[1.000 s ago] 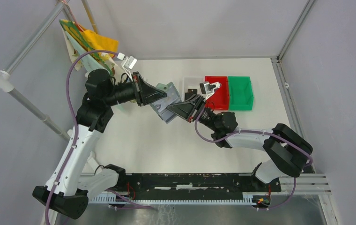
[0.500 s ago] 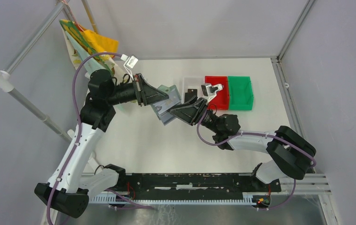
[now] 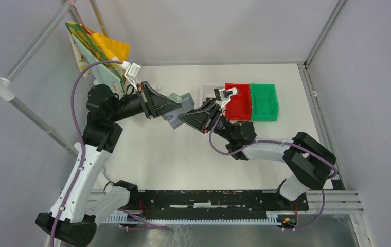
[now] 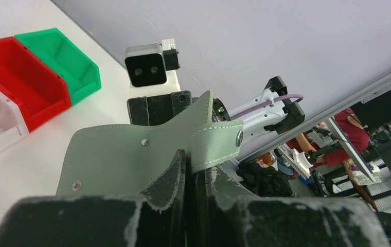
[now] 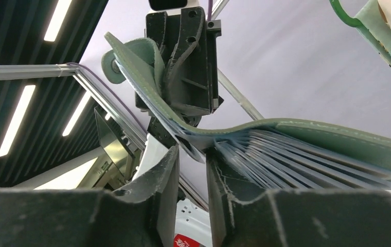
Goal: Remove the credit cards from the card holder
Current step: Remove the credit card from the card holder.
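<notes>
The grey-green card holder hangs in the air over the back middle of the table. My left gripper is shut on it; in the left wrist view its jaws pinch one leaf of the holder below the snap tab. My right gripper comes in from the right. Its fingers stand a little apart at the holder's bent lower fold, with light showing between them. Several blue-grey inner pockets fan open. The credit cards are hidden.
A white bin, a red bin and a green bin stand in a row at the back right, just behind the right wrist. A yellow-green cloth bag hangs on the frame at the back left.
The left arm has drawn the card holder slightly to the left and tilted it more. The right gripper has followed it left, staying at its lower edge.
</notes>
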You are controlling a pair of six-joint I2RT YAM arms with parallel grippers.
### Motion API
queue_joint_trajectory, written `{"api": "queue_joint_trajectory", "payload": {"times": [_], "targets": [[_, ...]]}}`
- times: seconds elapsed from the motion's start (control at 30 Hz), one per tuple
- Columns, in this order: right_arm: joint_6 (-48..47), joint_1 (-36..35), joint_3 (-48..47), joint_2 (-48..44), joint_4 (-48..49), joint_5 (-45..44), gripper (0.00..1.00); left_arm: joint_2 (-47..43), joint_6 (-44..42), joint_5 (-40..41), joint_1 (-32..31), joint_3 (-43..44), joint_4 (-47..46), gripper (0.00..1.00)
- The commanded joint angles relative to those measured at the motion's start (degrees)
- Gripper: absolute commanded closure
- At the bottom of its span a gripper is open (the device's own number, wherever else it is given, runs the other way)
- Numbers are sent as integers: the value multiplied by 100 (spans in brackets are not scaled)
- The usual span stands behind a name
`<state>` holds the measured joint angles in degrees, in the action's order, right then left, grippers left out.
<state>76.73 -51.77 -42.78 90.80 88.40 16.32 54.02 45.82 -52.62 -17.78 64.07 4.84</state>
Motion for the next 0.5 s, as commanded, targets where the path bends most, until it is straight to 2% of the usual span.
{"api": "queue_joint_trajectory", "payload": {"times": [0.0, 0.2, 0.27, 0.37, 0.47], "targets": [[-103, -8, -690, -190, 2384, -526, 74, 7, 227, -894, -189, -70, 747, 97], [-209, -31, -308, -582, 2337, -411, 92, 252, -1448, -348, -9, 569, 1944, 98], [-228, -35, -115, -717, 2276, -425, 97, 341, -1689, -242, 42, 658, 2065, 98], [-193, -35, 86, -862, 2383, -439, 100, 410, -2006, -87, 54, 732, 2140, 98], [-207, -43, 296, -1013, 2365, -440, 100, 448, -2210, 79, 63, 770, 2281, 92]]}}
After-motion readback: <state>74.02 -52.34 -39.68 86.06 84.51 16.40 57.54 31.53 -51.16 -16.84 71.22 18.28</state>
